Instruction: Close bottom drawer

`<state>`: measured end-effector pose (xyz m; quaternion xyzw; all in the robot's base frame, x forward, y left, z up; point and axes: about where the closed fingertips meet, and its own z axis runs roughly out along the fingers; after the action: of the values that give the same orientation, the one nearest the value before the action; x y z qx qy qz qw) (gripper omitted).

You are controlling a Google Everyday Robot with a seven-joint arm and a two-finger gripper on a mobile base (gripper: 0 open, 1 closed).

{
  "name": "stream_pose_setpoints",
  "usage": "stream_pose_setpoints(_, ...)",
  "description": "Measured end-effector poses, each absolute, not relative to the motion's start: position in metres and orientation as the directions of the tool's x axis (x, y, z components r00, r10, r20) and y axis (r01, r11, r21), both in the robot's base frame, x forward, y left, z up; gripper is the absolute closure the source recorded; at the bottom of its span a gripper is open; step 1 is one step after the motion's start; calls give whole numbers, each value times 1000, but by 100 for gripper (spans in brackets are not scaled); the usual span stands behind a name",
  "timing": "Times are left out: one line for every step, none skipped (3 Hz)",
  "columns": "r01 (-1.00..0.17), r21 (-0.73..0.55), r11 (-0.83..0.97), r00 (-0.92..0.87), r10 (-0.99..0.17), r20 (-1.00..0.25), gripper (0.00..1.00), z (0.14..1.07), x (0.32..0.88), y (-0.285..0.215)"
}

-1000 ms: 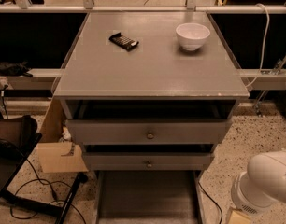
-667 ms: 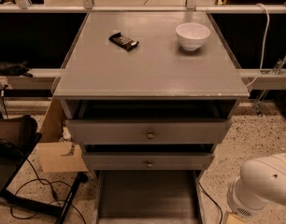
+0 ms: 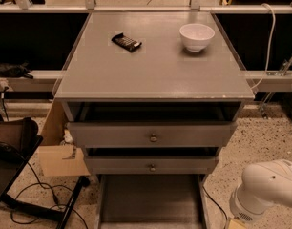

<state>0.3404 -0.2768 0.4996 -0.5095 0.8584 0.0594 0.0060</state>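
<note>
1. Movement is slight and closest to us. The white arm (image 3: 267, 190) at lower right has crept a little to the left, toward the cabinet, over the last second. The gripper lies past the bottom edge, out of view, so we cannot tell how wide it stands or whether it has hold of anything.
2. Just left of the arm we see the bottom drawer (image 3: 151, 199), pulled well out. Its dark grey tray faces up and its front is cut off by the lower edge. It has not shifted at all.
3. From this we judge that the closing push has not begun. The arm is only lining up beside the tray, and the whole of the drawer's travel remains.
4. Above and behind it, the middle drawer (image 3: 151, 165) and the top drawer (image 3: 151, 135) each stand slightly proud of the frame, exactly as they did.
5. Farthest off, on the cabinet top (image 3: 155, 75), the white bowl (image 3: 197, 36) and the dark packet (image 3: 126, 41) lie well apart and have not been disturbed.
</note>
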Motion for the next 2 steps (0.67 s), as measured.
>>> stream_pose_setpoints(-885,95,456,-464,-880,-96,0,488,342,-261)
stream_pose_setpoints(-895,119,431,-444,-885,-138,0,439,339,-247)
